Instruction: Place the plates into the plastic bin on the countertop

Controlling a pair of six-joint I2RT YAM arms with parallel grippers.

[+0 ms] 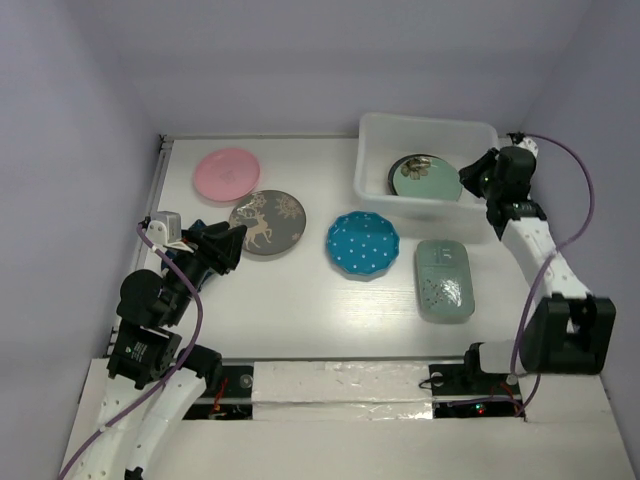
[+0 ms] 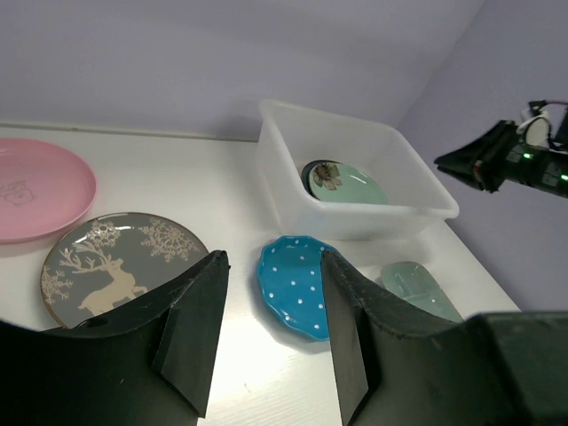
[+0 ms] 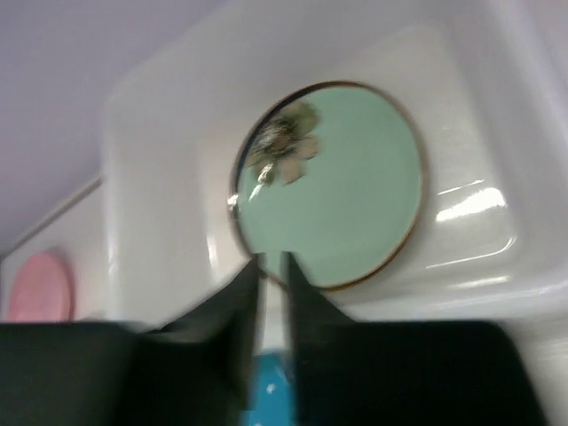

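On the white countertop lie a pink round plate, a dark grey deer plate, a blue dotted scalloped plate and a pale green rectangular plate. Inside the plastic bin a pale green flowered plate rests on a dark teal plate. My right gripper hangs over the bin's right rim; its jaws stand slightly apart and hold nothing. My left gripper hovers open beside the deer plate, with the blue plate seen between its fingers.
A metal strip runs along the countertop's left edge, and lilac walls close in the back and both sides. The bin stands at the back right. Taped boards cover the near edge between the arm bases.
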